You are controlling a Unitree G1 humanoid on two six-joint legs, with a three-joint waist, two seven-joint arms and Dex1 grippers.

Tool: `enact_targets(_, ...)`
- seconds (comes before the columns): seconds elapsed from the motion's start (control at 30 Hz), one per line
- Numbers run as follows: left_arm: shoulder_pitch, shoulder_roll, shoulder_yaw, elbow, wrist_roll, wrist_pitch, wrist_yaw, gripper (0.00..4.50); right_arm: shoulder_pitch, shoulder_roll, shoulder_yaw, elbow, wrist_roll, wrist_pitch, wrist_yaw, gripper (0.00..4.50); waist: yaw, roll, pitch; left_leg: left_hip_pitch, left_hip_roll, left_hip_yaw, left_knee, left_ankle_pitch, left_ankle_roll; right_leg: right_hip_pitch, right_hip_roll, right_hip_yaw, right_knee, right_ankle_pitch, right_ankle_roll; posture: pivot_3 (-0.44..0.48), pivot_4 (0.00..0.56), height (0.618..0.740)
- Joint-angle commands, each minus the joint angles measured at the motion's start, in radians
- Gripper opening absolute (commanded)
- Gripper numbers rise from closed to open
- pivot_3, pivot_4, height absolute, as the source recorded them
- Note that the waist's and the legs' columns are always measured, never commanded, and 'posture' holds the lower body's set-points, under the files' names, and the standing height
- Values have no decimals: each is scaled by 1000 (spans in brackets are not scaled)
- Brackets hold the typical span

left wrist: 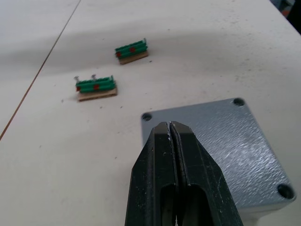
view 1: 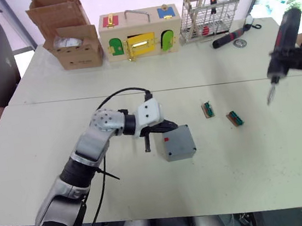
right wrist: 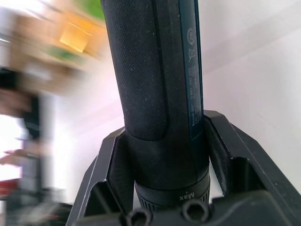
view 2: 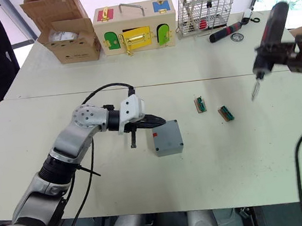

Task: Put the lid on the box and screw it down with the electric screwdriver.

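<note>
L pincer [left wrist: 171,134] closed, low; R pincer [right wrist: 164,155] clamped, raised.

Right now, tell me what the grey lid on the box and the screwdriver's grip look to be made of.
The lid looks like moulded grey plastic with a fine matte, faintly streaked texture and recessed corner screw holes; cast metal can't be ruled out. The electric screwdriver, clamped in the right hand, shows a dark, finely pebbled grip, probably rubberised, beside a smoother blue-black strip with printed markings.

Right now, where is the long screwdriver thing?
The electric screwdriver is up in the air on the robot's right side, held by the right gripper, bit pointing down, over the table.
</note>
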Motion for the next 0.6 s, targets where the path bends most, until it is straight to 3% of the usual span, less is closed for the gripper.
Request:
enact_targets(0.03,-51,-8,47,5,-46,1,-24,0,-8,233,-321,-437,172,6,-173,1904,-5,0,0,0,1,0,1,0,0,0,0,0,1,0,0,0,150,740)
enact_targets(0.1,-69,-2,64,25,-66,12,-42,0,-22,445,-403,-696,211,-3,-276,1904,-16,1,0,0,1,0,1,1,-1,-2,0,0,3,0,0,0,150,740)
enact_targets(0.17,-87,1,73,40,-80,25,-57,0,-5,638,-407,-893,226,-64,-387,1904,-20,1,-1,0,1,-2,1,2,-3,-3,0,0,4,0,0,0,150,740)
enact_targets(0.27,-117,6,84,59,-115,69,-93,0,161,783,-179,-1131,170,-216,-454,1904,-23,1,-1,0,0,-3,0,2,-4,-4,1,0,7,0,0,0,150,740)
enact_targets(0.4,-114,45,54,55,-102,80,-147,0,345,769,84,-1251,107,-406,-407,1904,-29,1,-1,0,-2,-3,1,2,-4,-4,0,0,8,0,0,0,150,740)
enact_targets(0.6,-52,67,0,48,-28,50,-124,0,532,766,302,-1276,-2,-654,-401,1904,-50,1,-1,1,-2,-4,1,3,-4,-3,1,0,8,0,0,0,150,740)
